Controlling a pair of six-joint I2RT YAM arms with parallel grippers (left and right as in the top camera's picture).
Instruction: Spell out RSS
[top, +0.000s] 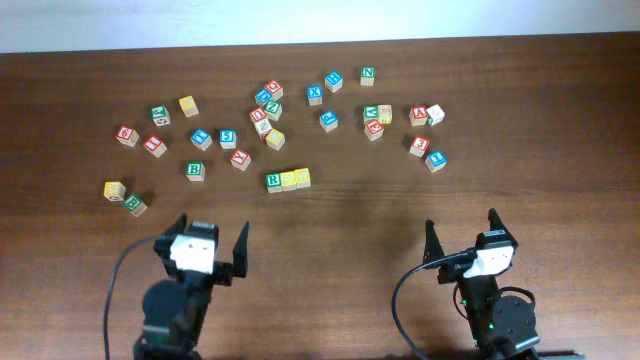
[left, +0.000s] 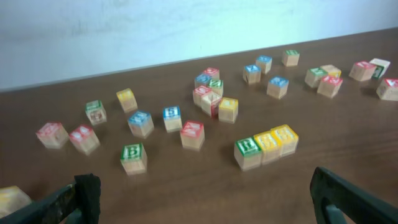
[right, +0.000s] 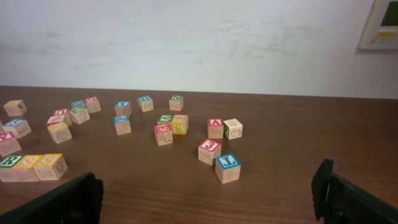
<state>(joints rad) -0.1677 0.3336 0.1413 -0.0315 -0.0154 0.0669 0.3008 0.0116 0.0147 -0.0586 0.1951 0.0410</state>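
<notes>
We see a counter (top: 560, 150) of dark brown wood, smooth, with a faint sheen. The RSS (top: 288, 180) cubes at mid-frame are pale bare-looking wood with matt green and yellow printed faces. The other cubes (top: 228, 138) scattered above them look like the same wood with matt coloured faces. At the lower edge, the left end effector (top: 211, 228) and right end effector (top: 462, 222) have matt black plastic-looking fingers and white housings. The wall (right: 186, 43) is matt white.

Soft, even indoor light falls on a dark wooden table (top: 480, 200); the scattered cubes (top: 228, 138) cast short, faint shadows. Overhead view sharp, top edge washed out white. Left wrist view hazy, letters on the RSS row (left: 266, 144) smeared; right wrist view clearer
</notes>
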